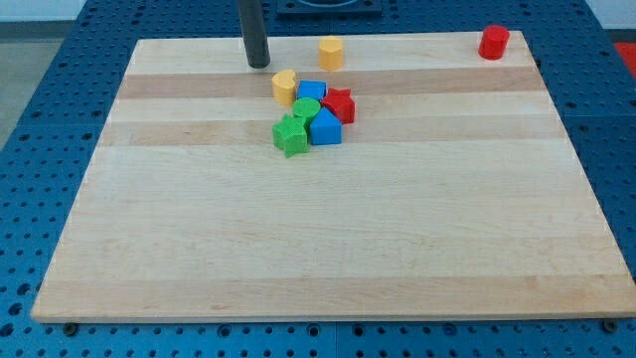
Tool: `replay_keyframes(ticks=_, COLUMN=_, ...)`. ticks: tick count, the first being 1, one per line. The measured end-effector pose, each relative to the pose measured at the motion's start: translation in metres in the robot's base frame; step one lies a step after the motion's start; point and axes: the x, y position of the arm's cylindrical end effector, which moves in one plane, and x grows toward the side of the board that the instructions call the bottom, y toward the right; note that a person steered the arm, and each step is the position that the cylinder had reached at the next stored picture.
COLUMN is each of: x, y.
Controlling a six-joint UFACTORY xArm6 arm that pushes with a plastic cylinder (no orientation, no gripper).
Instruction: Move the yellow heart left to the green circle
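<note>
A tight cluster is seen at the wooden desk (328,239)'s upper middle: a blue block (311,90), red star block (340,104), blue pentagon-like block (325,127) and green star block (290,135) are packed around the green circle block (306,108). The yellow heart block (285,87) is found touching the cluster's upper left. A yellow hexagonal block (331,52) and red cylinder block (493,42) are set apart. My tip (258,65) is placed just upper-left of the heart; no hand is carried. No writing is seen.

Bright even light, soft short shadows, seemingly sharp focus
</note>
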Motion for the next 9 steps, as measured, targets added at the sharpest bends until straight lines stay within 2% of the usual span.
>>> replay_keyframes(ticks=1, x=0.000, y=0.008)
replay_keyframes(ticks=3, x=0.038, y=0.066)
replay_keyframes(ticks=5, x=0.038, y=0.080)
replay_keyframes(ticks=6, x=0.038, y=0.071)
replay_keyframes(ticks=7, x=0.047, y=0.037)
replay_keyframes(ticks=9, x=0.092, y=-0.016)
